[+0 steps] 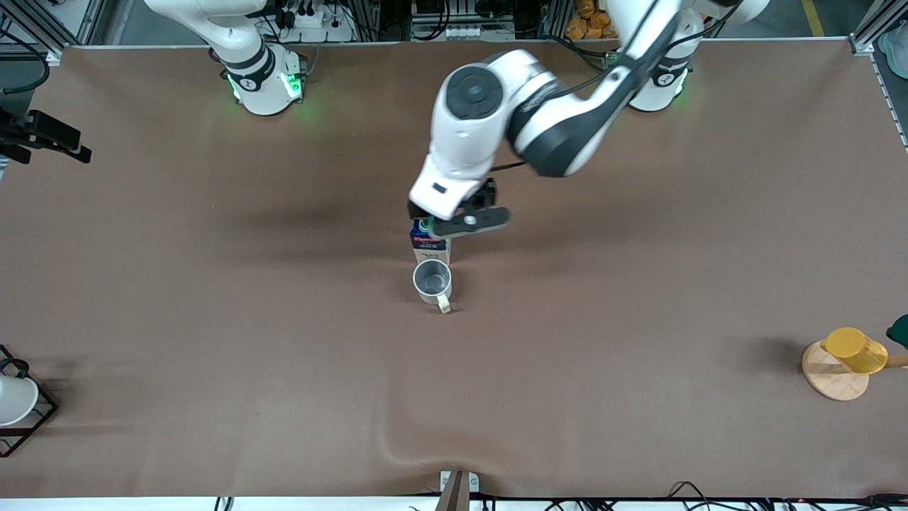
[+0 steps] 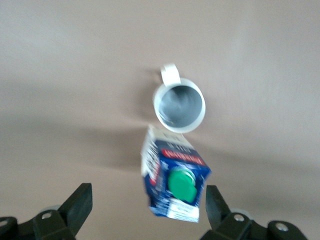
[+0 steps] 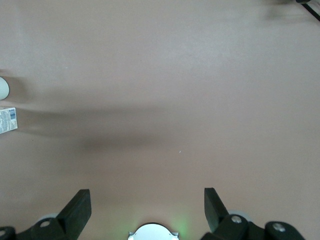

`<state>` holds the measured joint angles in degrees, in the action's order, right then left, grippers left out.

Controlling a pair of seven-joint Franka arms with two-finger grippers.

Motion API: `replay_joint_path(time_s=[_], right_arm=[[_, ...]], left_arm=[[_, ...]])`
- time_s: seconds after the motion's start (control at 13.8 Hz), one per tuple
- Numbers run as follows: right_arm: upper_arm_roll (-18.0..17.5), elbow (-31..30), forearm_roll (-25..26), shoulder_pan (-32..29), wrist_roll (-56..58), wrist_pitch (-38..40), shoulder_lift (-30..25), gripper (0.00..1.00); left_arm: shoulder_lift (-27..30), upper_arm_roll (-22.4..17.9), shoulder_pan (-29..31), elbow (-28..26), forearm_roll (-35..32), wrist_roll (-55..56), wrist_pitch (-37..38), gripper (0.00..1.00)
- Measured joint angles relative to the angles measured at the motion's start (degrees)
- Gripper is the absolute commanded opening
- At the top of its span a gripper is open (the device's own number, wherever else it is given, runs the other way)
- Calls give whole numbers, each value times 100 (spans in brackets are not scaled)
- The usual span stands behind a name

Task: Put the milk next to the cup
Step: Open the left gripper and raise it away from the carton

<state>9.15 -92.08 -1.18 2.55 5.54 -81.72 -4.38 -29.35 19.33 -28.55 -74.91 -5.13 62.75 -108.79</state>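
- Milk (image 1: pixel 430 244) stands upright on the bench (image 1: pixel 213 319), mid-bench, touching or just beside the cup (image 1: pixel 433 281) — I can't tell which; the milk is the farther of the two from the front cam.
- Cup upright, grey inside showing, handle pointing toward the front cam.
- L tool (image 2: pixel 149 206) sits over the milk, fingers (image 2: pixel 79 204) spread wide and released — in the L wrist view the carton w/ its green cap (image 2: pixel 180 183) shows between them, not touched by either.
- R tool (image 3: pixel 148 205) also released, holding nothing, w/ bare bench under it; R arm waits near its base (image 1: pixel 264 84).
- Yellow cup (image 1: pixel 855 350) on a wooden disc (image 1: pixel 833 380) at the L arm's end; black wire rack (image 1: pixel 32 419) w/ a white cup (image 1: pixel 14 399) at the R arm's end.
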Motion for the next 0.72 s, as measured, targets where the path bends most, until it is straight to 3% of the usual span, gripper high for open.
replay_joint_path(time_s=[0.29,0.72], right_arm=[[1,79,4,0,-5,-34,2,100],[-6,179,16,8,-5,-46,8,100]], left_arm=[[763,-31,1105,-21,-57,-251,558,100],[1311,-17,2277,-89,-239,-1522,1617,100]])
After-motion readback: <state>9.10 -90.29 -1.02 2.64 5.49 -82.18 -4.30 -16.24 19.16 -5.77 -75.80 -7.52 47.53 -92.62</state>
